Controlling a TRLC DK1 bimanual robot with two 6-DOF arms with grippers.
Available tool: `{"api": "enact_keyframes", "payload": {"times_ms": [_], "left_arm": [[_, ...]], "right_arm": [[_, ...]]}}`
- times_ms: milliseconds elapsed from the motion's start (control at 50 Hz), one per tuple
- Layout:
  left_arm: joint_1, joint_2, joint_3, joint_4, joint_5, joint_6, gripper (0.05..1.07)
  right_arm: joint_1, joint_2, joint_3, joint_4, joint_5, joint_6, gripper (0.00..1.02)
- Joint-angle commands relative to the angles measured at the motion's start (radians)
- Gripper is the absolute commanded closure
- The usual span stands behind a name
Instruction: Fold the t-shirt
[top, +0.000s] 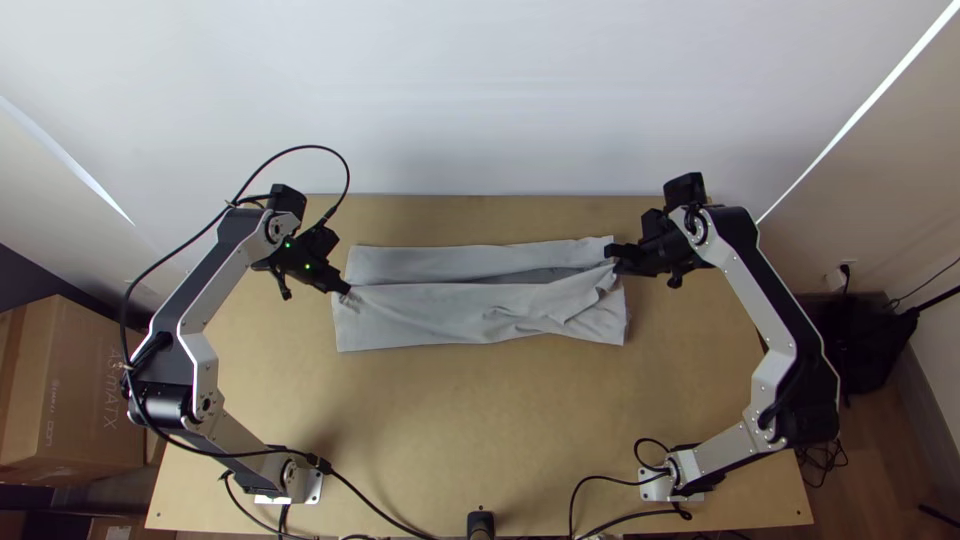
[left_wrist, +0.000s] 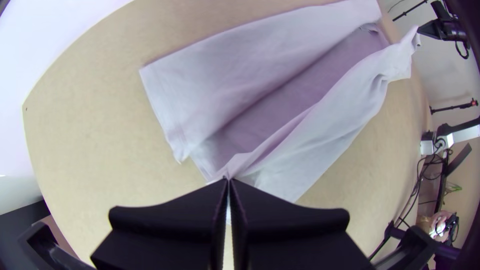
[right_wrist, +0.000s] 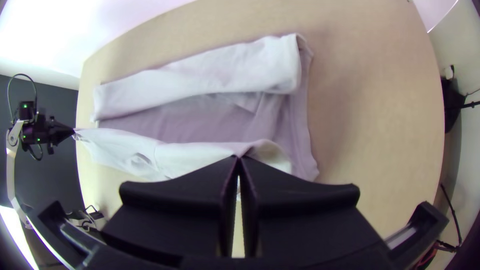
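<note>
Light grey t-shirt (top: 430, 318) is on the far half of the wooden table (top: 480, 420), lying crosswise. Far side folded inward, flat strip; near flap raised, inner layer visible between. Left gripper (top: 346, 290) closed, pinching one end of the flap's edge. Right gripper (top: 611, 252) clamped on the other end.

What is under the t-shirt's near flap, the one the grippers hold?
Between the near flap and far flap, a strip of the lower layer shows. Farther under the near flap, pinched by the left gripper and right gripper, whatever lies there is covered from view.
</note>
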Motion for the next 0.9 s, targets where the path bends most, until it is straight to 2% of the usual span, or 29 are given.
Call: {"api": "enact_keyframes", "payload": {"times_ms": [0,220,620,880], "left_arm": [[0.02,0.062,0.075,-0.003,0.006,-0.013,1.05],[0.037,0.177,0.197,0.014,0.02,-0.039,1.05],[0.034,0.437,0.516,0.005,0.021,-0.086,1.05],[0.045,0.519,0.559,-0.003,0.023,-0.097,1.05]], "right_arm": [[0.007,0.071,0.064,0.043,0.008,0.025,1.0],[0.01,0.238,0.188,0.097,0.008,0.039,1.0],[-0.003,0.548,0.475,0.11,0.008,0.073,1.0],[-0.024,0.666,0.581,0.11,0.011,0.079,1.0]]}}
